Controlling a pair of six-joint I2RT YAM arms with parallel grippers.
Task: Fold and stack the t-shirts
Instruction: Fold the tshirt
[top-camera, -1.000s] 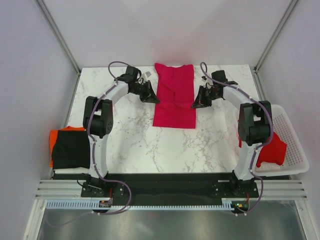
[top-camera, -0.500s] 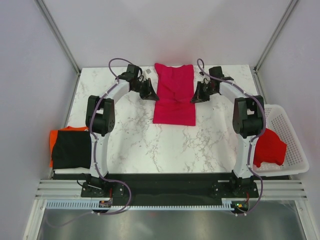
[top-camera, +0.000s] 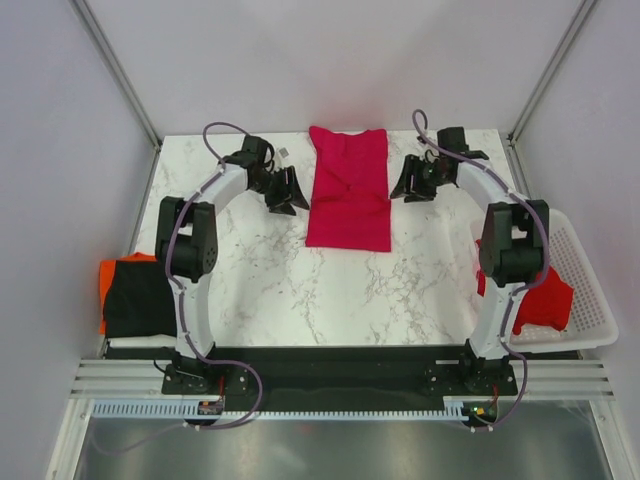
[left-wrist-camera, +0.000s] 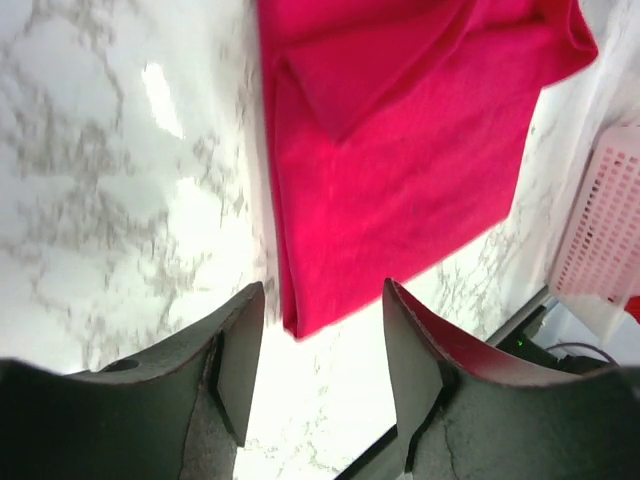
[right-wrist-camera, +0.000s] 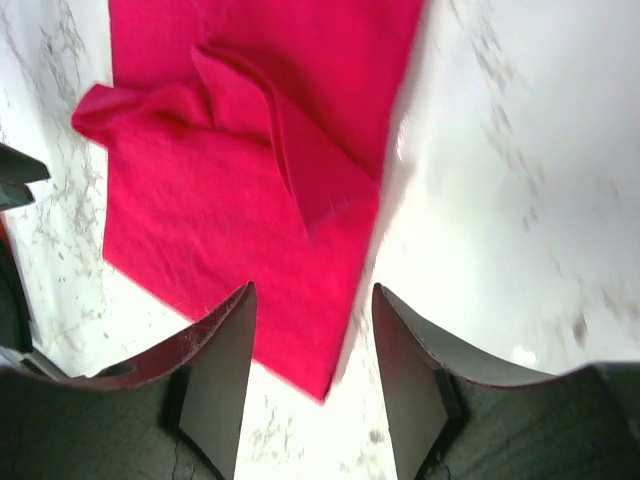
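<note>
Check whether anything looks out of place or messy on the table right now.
The red shirt lies bunched and unfolded in the near corner of the white basket. The pink shirt is folded narrow, with a loose flap across its middle.

Grey-veined white marble table (top-camera: 260, 290) boxed in by plain pale walls (top-camera: 60, 150).

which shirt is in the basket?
The red t-shirt, bunched in the white basket at right. Crimson-pink shirt lies mid-table; black shirt sits on orange shirt at left.
</note>
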